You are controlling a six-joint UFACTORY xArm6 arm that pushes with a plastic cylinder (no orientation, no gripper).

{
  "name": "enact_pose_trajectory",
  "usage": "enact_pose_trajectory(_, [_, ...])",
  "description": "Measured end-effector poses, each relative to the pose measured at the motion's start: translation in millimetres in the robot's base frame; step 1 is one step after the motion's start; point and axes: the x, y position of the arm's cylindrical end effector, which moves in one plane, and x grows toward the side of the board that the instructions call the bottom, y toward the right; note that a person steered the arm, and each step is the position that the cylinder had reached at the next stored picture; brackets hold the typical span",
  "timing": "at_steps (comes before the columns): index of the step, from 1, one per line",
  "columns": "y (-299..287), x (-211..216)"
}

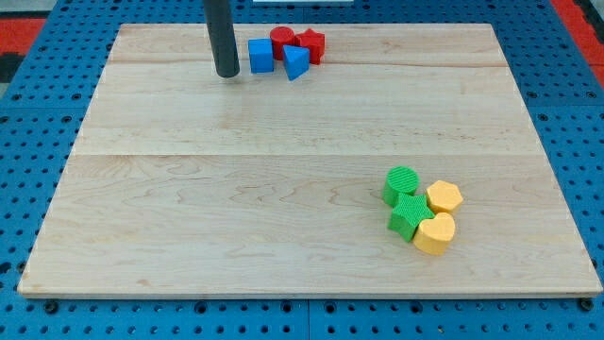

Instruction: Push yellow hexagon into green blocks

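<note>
My rig carried no pincer, only my tip (226,74), resting near the surface's (236,208) top edge, just left of the blue cube (260,56). The yellow hexagon (444,196) sat far off, touching the green star (411,215) beside the green cylinder (402,183).

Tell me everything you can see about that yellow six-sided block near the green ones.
The yellow hexagon is a small, flat-topped six-sided block that looks like matte plastic. It lies flat on the wooden board towards the view's lower right. Its left side rests against the green star-shaped block and sits close to the green cylinder; the yellow heart sits just below it, seemingly touching. My tip is far off, at the view's top left, beside the blue and red blocks.
</note>
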Motion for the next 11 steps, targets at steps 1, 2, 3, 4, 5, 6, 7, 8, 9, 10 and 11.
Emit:
enact_pose_trajectory(1, [5.6,5.3])
enact_pose_trajectory(2, [64.4,33.5])
enact_pose_trajectory(3, [134.2,51.6])
enact_pose_trajectory(4, [213.6,64.7])
enact_pose_trajectory(5, [288.9,117.7])
enact_pose_trajectory(6, [314.7,186.0])
enact_pose_trajectory(7, [311.7,238.2])
enact_pose_trajectory(8, [278.8,227.1])
enact_pose_trajectory(9, [231.1,188.8])
enact_pose_trajectory(10, [180.3,185.2])
enact_pose_trajectory(11, [196.4,188.5])
